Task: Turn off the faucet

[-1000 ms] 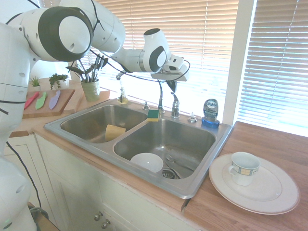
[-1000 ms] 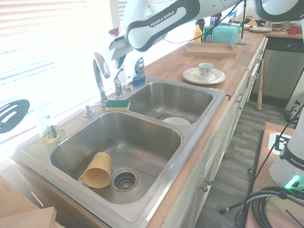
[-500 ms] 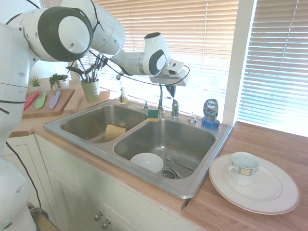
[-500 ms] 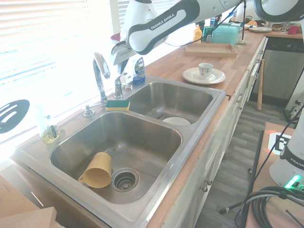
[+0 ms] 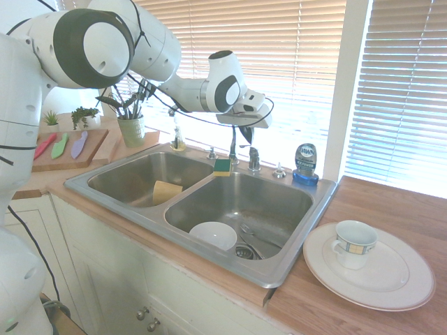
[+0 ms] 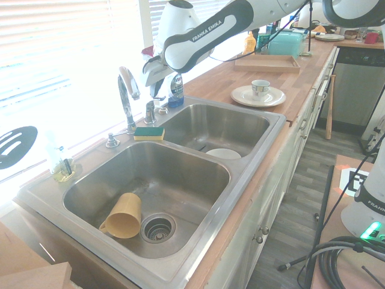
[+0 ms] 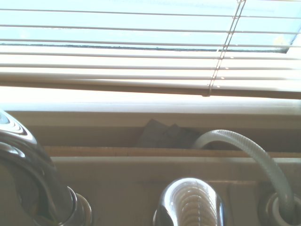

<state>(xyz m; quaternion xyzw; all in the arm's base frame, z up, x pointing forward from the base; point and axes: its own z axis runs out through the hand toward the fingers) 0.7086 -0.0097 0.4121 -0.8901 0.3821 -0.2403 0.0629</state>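
Note:
The faucet's thin chrome gooseneck spout (image 5: 232, 143) (image 6: 125, 99) rises at the back of the double sink (image 5: 293, 269). Its short chrome lever handle (image 5: 254, 159) (image 6: 150, 111) stands just beside the spout, lying low on its stubby base. My gripper (image 5: 245, 134) (image 6: 157, 89) points down right above the handle, shut with nothing held, its tip at or almost on the lever. Close up in the wrist view are the handle's rounded top (image 7: 188, 202) and the spout's base (image 7: 37, 188). I see no water running.
A blue dish-soap bottle (image 5: 305, 163) and a small low knob (image 5: 279, 171) stand right of the handle, with a green-yellow sponge (image 5: 222, 166) to its left. In the basins lie a white bowl (image 5: 213, 235) and a yellow cup (image 6: 123, 215). A plate with a mug (image 5: 370, 269) rests on the counter.
The gripper has come down and a little toward the spout. The lever handle, raised a second ago, now lies lower on its base.

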